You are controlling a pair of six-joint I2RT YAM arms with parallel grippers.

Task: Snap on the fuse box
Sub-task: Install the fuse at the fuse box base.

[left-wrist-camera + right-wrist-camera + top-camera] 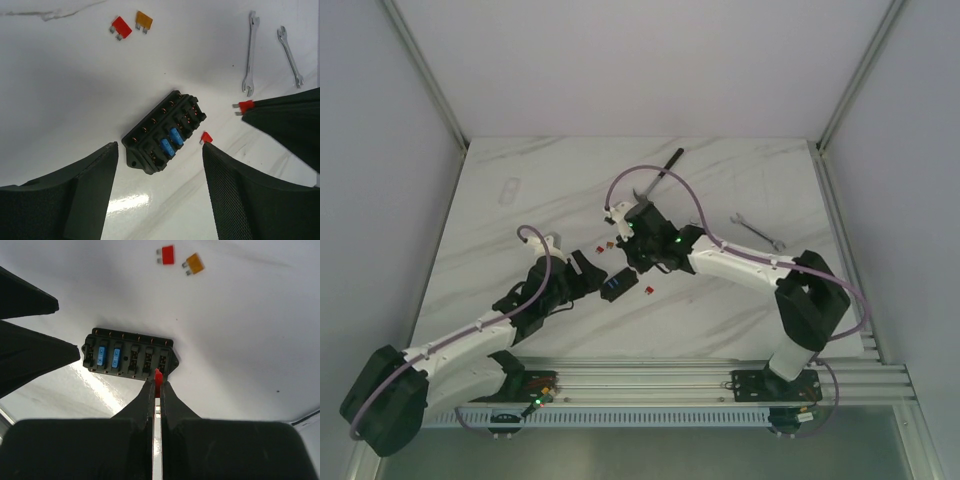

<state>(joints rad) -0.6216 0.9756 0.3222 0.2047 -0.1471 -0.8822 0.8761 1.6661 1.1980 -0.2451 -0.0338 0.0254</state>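
The black fuse box lies flat on the white table, with two blue fuses in its slots and the other slots bare. My left gripper stands open just to the left of it, fingers apart on either side of its near corner and touching nothing. My right gripper is shut on a small red fuse, whose tip is held up clear of the fuse box, off its end. From above, the fuse box sits between the left gripper and the right gripper.
A loose red fuse and an orange fuse lie beyond the box. Another red fuse rests by my left gripper's right fingertip. Two wrenches lie further off. A black-handled tool is at the back.
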